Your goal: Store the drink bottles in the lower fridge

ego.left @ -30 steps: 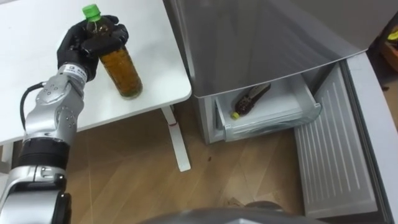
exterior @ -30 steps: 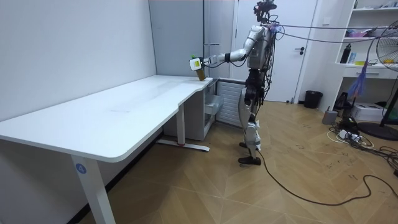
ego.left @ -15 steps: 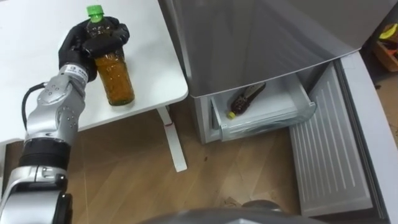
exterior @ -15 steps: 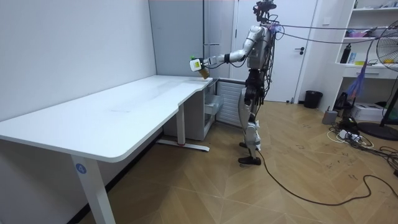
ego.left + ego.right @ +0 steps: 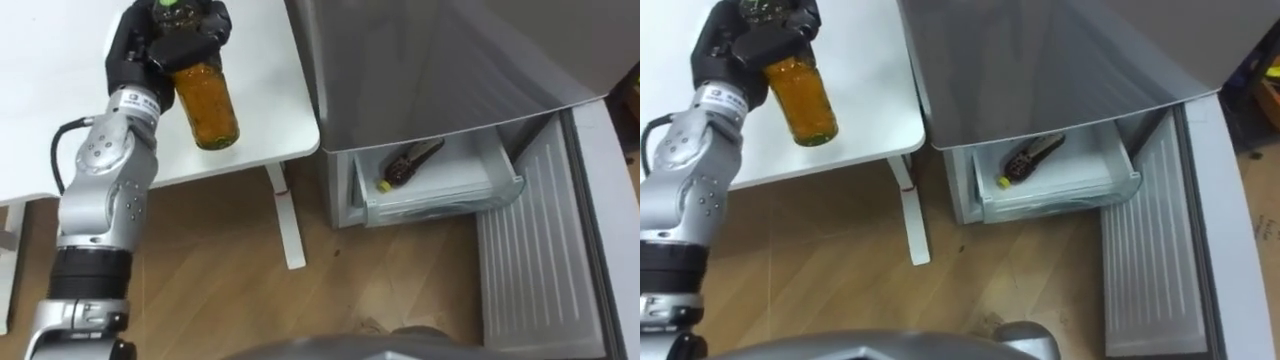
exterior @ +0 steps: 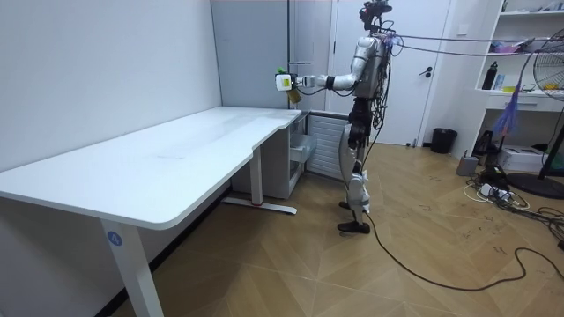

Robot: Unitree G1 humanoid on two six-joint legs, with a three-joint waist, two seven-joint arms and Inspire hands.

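- The amber-filled clear plastic bottle (image 5: 208, 110) is gripped at its shoulder by the curled black left hand (image 5: 160, 50), at eleven o'clock over the white table (image 5: 50, 120).
- It is judged heavy, rigid and slick, and best held mid-body.

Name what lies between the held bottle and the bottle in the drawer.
Left eye view: beyond the held bottle, white table corner and drawer's side wall; nothing loose.

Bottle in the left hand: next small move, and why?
Probably carry it right and down toward the open drawer. The left hand grips the bottle clear above the table, and the drawer has room beside the lying bottle.
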